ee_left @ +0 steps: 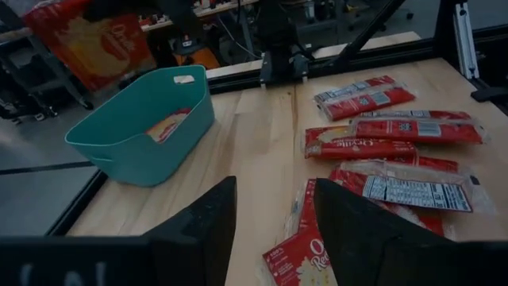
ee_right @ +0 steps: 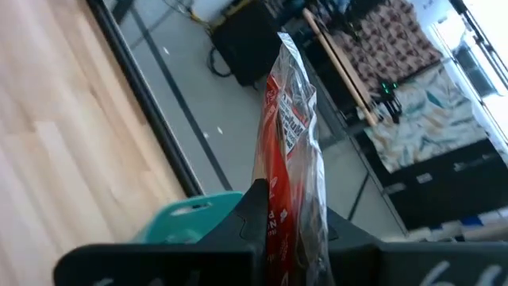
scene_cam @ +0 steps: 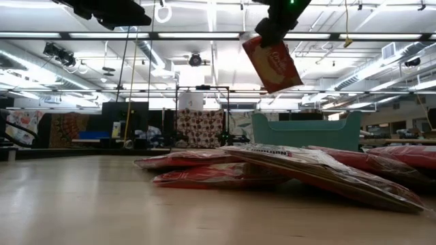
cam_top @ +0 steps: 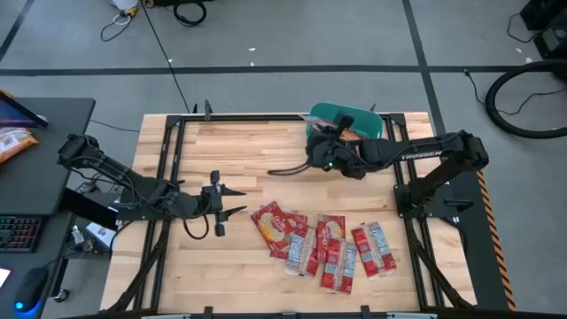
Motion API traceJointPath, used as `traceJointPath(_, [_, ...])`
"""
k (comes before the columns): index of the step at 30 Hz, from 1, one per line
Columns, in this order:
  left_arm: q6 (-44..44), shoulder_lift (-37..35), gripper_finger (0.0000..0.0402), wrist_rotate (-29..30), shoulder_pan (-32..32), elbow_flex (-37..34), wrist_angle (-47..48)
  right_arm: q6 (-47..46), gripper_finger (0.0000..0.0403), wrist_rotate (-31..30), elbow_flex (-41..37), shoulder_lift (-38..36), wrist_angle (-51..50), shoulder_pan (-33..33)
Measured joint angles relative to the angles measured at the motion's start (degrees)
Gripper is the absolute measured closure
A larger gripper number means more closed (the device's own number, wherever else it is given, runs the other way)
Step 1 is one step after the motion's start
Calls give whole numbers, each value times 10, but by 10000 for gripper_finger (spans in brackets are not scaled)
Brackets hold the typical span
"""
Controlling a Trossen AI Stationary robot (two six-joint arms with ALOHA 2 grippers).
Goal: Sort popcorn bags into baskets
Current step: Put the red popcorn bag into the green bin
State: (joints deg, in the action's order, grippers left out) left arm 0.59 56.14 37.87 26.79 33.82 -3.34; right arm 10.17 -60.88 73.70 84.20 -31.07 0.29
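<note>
At the 1 o'clock edge of the pale wooden plank surface (cam_top: 239,151) sits the teal plastic rectangular tub (ee_left: 143,119) with rounded corners, and inside it lies one flat red popcorn packet (ee_left: 168,125), only partly visible over the wall. Above the tub, the right gripper (cam_top: 330,146) is clamped on another red popcorn packet with white print (scene_cam: 274,62), which hangs tilted in the air. In the high view this gripper covers only the front part of the tub. The remaining red packets (cam_top: 323,246) lie overlapped in a heap toward 5 o'clock. The left gripper (cam_top: 217,202), near 8 o'clock, rests with fingers spread and nothing between them. Behind the surface is a workshop room with ceiling strip lights (scene_cam: 102,35); grey floor and cables surround it.
</note>
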Motion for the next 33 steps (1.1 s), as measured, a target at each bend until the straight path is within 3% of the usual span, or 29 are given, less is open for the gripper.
traceJointPath(10, [-30, 0, 230, 0, 0, 0, 25, -52, 373, -25, 3, 0, -95, -81])
traceJointPath(15, [-29, 0, 230, 0, 0, 0, 28, -165, 373, 53, -1, 0, -188, -134])
traceJointPath(19, [-29, 0, 230, 0, 0, 0, 28, -216, 373, 70, -21, 0, -241, -166])
traceJointPath(29, [-29, 0, 230, 0, 0, 0, 27, -221, 367, 79, -103, 0, -228, -224])
traceJointPath(33, [-30, 1, 230, 0, 0, 0, 25, -193, 331, 138, -123, 0, -178, -244])
